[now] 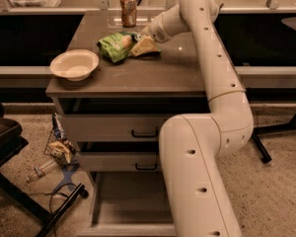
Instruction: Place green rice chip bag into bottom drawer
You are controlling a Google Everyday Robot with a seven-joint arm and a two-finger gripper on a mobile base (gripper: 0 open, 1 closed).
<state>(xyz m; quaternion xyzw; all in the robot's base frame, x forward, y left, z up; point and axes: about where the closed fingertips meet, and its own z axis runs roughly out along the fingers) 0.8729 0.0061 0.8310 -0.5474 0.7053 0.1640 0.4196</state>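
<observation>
Your gripper (139, 42) at 3 o'clock edge of green rice chip bag (113, 46), on bench (163, 75); its grip you cannot tell. bottom drawer (130, 209) open.

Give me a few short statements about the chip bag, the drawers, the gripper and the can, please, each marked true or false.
1. The green rice chip bag lies on the cabinet top. True.
2. The bottom drawer is shut. False: it is pulled open, while the two drawers above it are shut.
3. The gripper is at the bag, on the side away from the bowl. True.
4. The can stands inside the bowl. False: it stands upright at the back of the cabinet top, apart from the bowl.
</observation>
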